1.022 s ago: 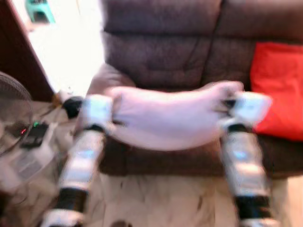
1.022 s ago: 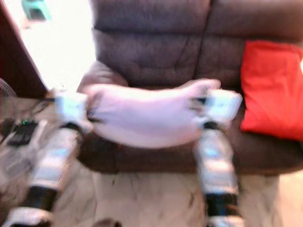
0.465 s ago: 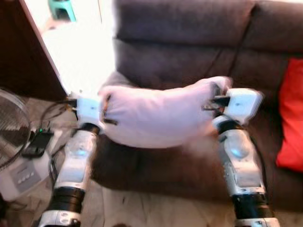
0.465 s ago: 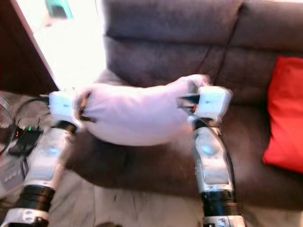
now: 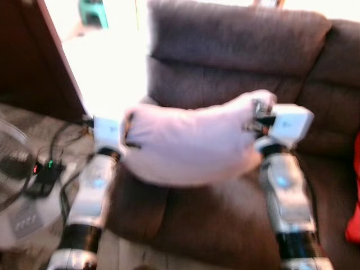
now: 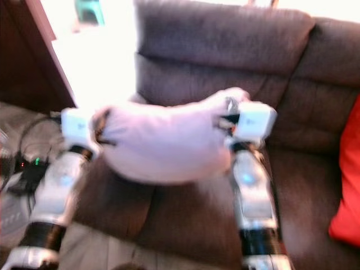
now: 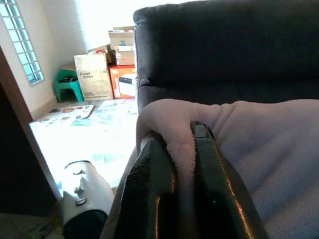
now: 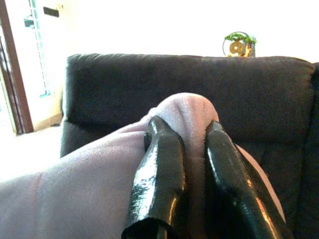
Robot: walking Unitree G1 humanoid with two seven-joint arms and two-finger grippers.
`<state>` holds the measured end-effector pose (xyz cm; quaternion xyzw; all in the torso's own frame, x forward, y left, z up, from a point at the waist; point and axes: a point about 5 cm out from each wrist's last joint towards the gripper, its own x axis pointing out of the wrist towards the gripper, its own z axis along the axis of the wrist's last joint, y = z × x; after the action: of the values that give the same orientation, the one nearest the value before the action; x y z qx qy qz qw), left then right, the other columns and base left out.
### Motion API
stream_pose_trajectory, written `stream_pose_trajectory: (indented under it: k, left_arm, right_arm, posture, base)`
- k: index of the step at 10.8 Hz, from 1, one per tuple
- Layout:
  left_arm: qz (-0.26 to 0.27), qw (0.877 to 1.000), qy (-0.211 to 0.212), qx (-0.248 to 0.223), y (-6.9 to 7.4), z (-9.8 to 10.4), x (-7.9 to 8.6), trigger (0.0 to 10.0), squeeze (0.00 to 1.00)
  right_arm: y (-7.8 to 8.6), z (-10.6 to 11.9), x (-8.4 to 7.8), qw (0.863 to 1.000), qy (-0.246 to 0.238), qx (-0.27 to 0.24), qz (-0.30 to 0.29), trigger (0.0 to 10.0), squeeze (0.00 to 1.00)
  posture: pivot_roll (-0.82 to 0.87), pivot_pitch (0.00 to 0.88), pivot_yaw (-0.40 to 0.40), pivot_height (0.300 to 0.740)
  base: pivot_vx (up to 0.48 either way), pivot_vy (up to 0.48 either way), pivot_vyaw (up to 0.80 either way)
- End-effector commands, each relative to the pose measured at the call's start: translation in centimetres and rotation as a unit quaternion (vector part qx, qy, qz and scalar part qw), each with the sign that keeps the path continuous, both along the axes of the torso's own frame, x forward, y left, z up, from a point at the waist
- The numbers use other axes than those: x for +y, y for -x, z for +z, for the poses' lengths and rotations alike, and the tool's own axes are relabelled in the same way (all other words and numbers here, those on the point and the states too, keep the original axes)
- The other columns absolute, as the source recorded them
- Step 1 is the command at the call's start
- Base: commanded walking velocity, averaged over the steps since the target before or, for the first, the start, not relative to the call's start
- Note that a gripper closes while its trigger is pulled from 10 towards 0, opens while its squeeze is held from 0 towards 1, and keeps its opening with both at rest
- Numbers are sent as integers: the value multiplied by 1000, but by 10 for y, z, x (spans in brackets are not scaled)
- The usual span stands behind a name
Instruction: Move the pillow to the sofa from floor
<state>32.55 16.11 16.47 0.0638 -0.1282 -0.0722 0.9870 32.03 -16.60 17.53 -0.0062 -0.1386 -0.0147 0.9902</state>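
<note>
A pale pink pillow point(image 5: 188, 143) hangs in the air above the seat of the dark brown sofa point(image 5: 236, 56), stretched between my two arms. My left gripper point(image 5: 127, 130) is shut on the pillow's left end; in the left wrist view its black fingers point(image 7: 207, 174) pinch a fold of the pink fabric point(image 7: 269, 149). My right gripper point(image 5: 257, 117) is shut on the right end, where the right wrist view has both fingers point(image 8: 159, 169) clamped around a bulge of the pillow point(image 8: 184, 112). The pillow sags in the middle over the seat cushion point(image 5: 214, 225).
A red cushion point(image 6: 349, 185) lies at the sofa's far right. Left of the sofa are a fan point(image 5: 8, 163), a small device with lights point(image 5: 45, 169) and cables on the floor. A dark wooden door frame point(image 5: 22, 56) stands at left, with boxes point(image 7: 94, 74) beyond.
The camera has moved closer to the sofa and turned left, so the red cushion slid toward the right edge. The pillow now hangs over the seat; both grippers hold on as before.
</note>
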Motion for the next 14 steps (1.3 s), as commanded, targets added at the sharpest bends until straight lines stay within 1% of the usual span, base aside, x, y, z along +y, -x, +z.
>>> stream_pose_trajectory:
  k: [1, 3, 4, 5, 6, 7, 8, 9, 10, 11, 12, 13, 14]
  left_arm:
    - [-21, 999, 0, -38, -1, 17, -10, 10000, 0]
    - [-26, 999, -1, -38, -1, 17, -11, 10000, 0]
    - [-35, 999, 13, -35, -1, 18, -13, 10000, 0]
    - [-31, 998, 46, -24, -4, 20, -12, 10000, 0]
    - [-37, 995, 87, -16, -6, 23, -12, 10000, 0]
    - [-116, 986, 117, 26, -6, 24, -23, 10000, 0]
    - [-200, 974, 92, 57, 2, 22, -36, 10000, 0]
    - [-223, 969, 71, 75, 6, 20, -40, 10000, 0]
    - [-231, 966, 68, 90, 9, 16, -40, 10000, 0]
    - [-244, 962, 58, 108, 13, 12, -42, 10000, 0]
    - [-259, 957, 54, 120, 16, 9, -44, 10000, 0]
    - [-286, 947, 43, 140, 25, 5, -49, 10000, 0]
    - [-288, 946, 44, 141, 28, 5, -50, 10000, 0]
  right_arm:
    - [2, 9, -5, 1000, 2, -23, -7, 10000, 0]
    - [2, 9, -5, 1000, 0, -22, -7, 10000, 0]
    - [0, 8, -5, 1000, 2, -17, -11, 10000, 0]
    - [-5, 8, -10, 1000, -1, -6, -30, 10000, 0]
    - [-11, 7, -17, 998, 7, 9, -55, 10000, 0]
    - [-23, 13, -23, 998, -5, 13, -63, 10000, 0]
    - [-37, 13, -25, 996, 17, 40, -76, 10000, 0]
    - [-52, 19, -26, 995, 8, 50, -84, 10000, 0]
    - [-63, 22, -26, 994, 7, 62, -90, 10000, 0]
    - [-72, 19, -24, 992, 0, 93, -82, 10000, 0]
    - [-77, 17, -23, 991, -3, 110, -74, 10000, 0]
    - [-85, 18, -16, 990, 8, 130, -54, 10000, 0]
    - [-88, 19, -13, 990, 11, 136, -43, 10000, 0]
  posture:
    - [56, 80, -26, 740]
    - [56, 79, -25, 740]
    - [57, 78, -27, 740]
    - [58, 76, -28, 740]
    - [54, 75, -28, 740]
    - [56, 74, -28, 740]
    - [60, 71, -30, 740]
    - [71, 69, -33, 740]
    - [76, 69, -37, 740]
    - [79, 70, -42, 740]
    - [82, 73, -48, 740]
    - [93, 83, -60, 740]
    - [100, 90, -66, 740]
  base:
    - [439, 0, 0]
    - [375, 0, 0]
    - [0, 0, 0]
    - [0, 0, 0]
    - [0, 0, 0]
    - [0, 0, 0]
    - [0, 0, 0]
    - [0, 0, 0]
    - [0, 0, 0]
    - [0, 0, 0]
    - [0, 0, 0]
    - [0, 0, 0]
    - [0, 0, 0]
